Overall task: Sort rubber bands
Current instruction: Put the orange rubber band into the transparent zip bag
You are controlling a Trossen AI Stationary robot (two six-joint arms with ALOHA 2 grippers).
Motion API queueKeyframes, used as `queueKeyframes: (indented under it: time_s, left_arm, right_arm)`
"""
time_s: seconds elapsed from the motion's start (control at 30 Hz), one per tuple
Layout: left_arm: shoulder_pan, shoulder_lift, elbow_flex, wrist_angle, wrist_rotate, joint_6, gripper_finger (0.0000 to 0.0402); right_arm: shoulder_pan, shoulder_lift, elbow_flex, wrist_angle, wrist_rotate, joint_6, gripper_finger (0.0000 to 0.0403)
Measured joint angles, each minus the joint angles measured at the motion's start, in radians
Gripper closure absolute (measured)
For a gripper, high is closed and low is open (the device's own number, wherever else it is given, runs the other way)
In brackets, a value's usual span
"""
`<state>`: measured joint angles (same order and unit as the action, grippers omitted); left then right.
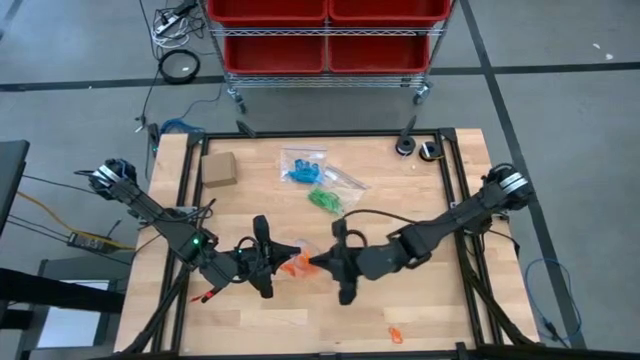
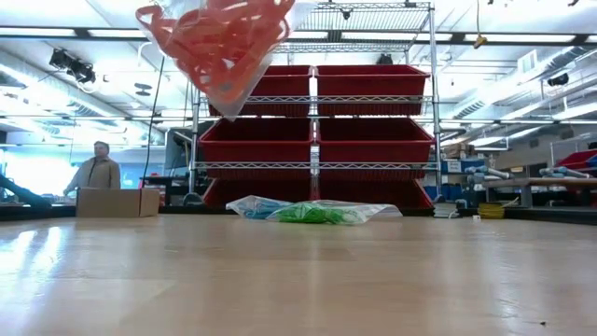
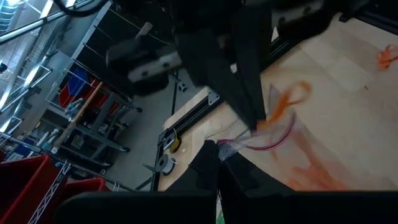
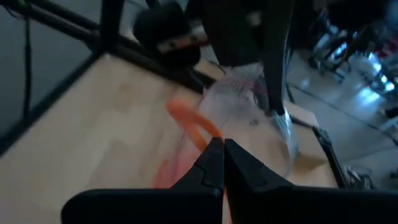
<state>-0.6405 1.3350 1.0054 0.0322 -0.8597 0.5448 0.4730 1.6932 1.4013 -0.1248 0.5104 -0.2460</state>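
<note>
A clear zip bag full of orange rubber bands hangs above the table's middle, one corner pointing down. My left gripper and my right gripper meet at it, both shut. The left one has the bag; the right one has an orange rubber band at the bag's mouth. A bag of blue rubber bands and a bag of green ones lie flat farther back. One loose orange band lies near the front edge. My left gripper pinches the bag's upper edge, beside the pink zip line, between its two fingers. It comes nearly level from the table's left. The bag hangs below, clear of the table. My right gripper pinches one orange rubber band between its fingertips, slanting slightly down from the table's right. The band's loop hangs free at the bag's mouth. Whether the fingers also touch the bag, I cannot tell.
A small tan cardboard box sits at the far left of the table. Two round dark objects sit at the far right corner. A red-bin rack stands beyond the far edge. A person stands in the room behind.
</note>
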Motion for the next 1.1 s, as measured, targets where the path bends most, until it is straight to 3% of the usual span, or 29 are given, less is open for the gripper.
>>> queueKeyframes:
  time_s: [0.2, 0.53, 0.77, 0.87, 1.1]
  left_arm:
    - [0.0, 0.0, 0.0, 0.001, 0.014, 0.0, 0.0396]
    - [0.0, 0.0, 0.0, 0.002, 0.035, 0.0, 0.0396]
    - [0.0, 0.0, 0.0, -0.001, 0.035, 0.0, 0.0396]
    - [0.0, 0.0, 0.0, 0.0, 0.034, 0.0, 0.0396]
    - [0.001, 0.0, 0.0, 0.001, 0.034, 0.0, 0.0391]
  right_arm:
    - [-0.058, 0.058, 0.092, -0.087, -0.112, 0.046, 0.0403]
    - [-0.122, 0.055, 0.101, -0.197, -0.289, 0.166, 0.0403]
    - [-0.043, -0.01, 0.1, -0.153, -0.229, 0.074, 0.0398]
    - [0.016, -0.055, 0.1, -0.156, -0.18, 0.05, 0.0368]
    - [0.115, -0.102, 0.1, -0.185, -0.038, 0.163, 0.0237]
